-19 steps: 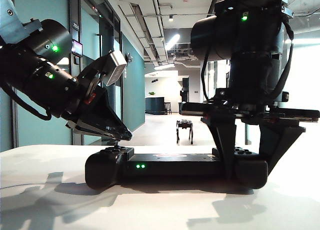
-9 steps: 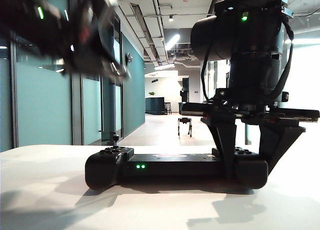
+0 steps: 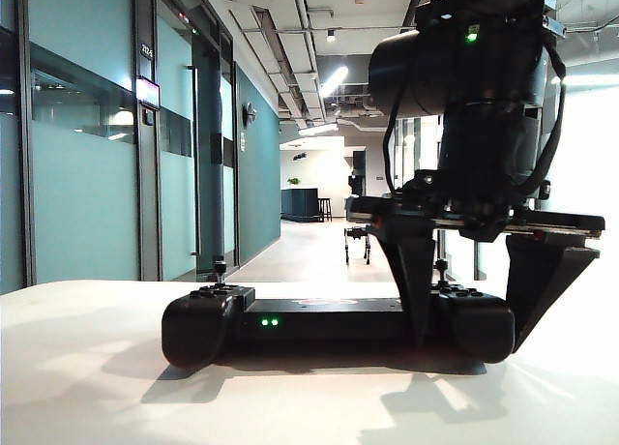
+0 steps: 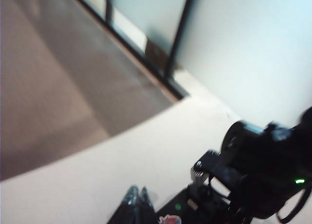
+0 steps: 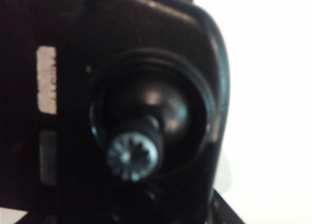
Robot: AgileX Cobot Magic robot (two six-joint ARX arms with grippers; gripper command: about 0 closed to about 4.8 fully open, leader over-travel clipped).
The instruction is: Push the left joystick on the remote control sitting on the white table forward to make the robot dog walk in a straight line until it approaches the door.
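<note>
Remote control (image 3: 337, 322): wide black gamepad on white counter (image 3: 87, 387), two green lights, left joystick (image 3: 220, 267) upright. Right tool (image 3: 479, 300) straddles its right end, jaws wide. Left tool (image 4: 137, 197) aloft, fingers together. Robot dog (image 3: 357, 242) down corridor. No legible lettering

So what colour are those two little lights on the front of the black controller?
Green. The two lights on the remote control show best in the exterior view.

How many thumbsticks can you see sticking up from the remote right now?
2: the left joystick on the remote control's left end, and the right stick between the right gripper's spread fingers.
</note>
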